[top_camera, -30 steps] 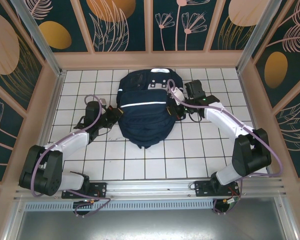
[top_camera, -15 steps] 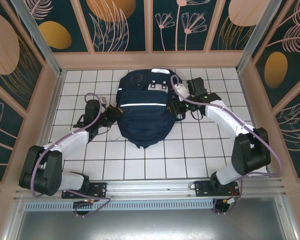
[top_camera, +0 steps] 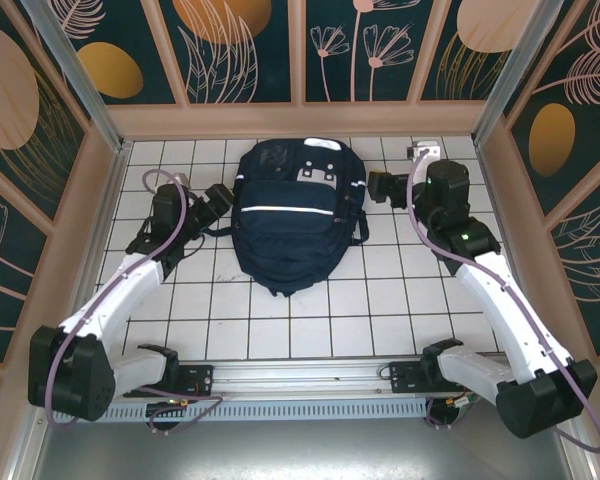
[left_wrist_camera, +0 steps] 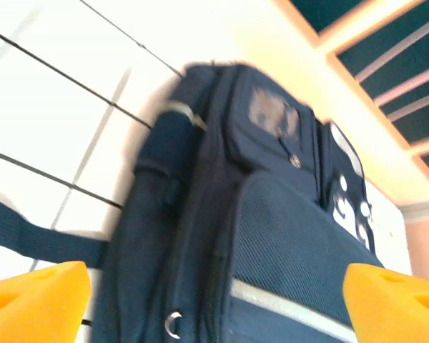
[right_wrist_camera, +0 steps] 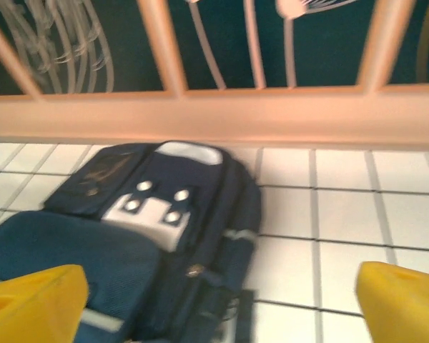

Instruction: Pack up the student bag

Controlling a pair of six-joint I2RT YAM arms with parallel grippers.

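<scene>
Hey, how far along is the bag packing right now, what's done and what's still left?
Done: the student bag lies flat on the tiled table and looks closed from above. In hand: nothing; the left end effector and right end effector flank it, both open and empty. Left: hard to judge, since its contents are hidden and the zips are too small to confirm as fully shut.

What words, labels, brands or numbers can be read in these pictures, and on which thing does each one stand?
No text can be read in any view.
On the student bag, the dark patch near the top may carry a logo, but it is too blurred to read.
On the white patch of the same bag: round studs, no letters visible.
On the wall panels: painted plants, no words.
</scene>
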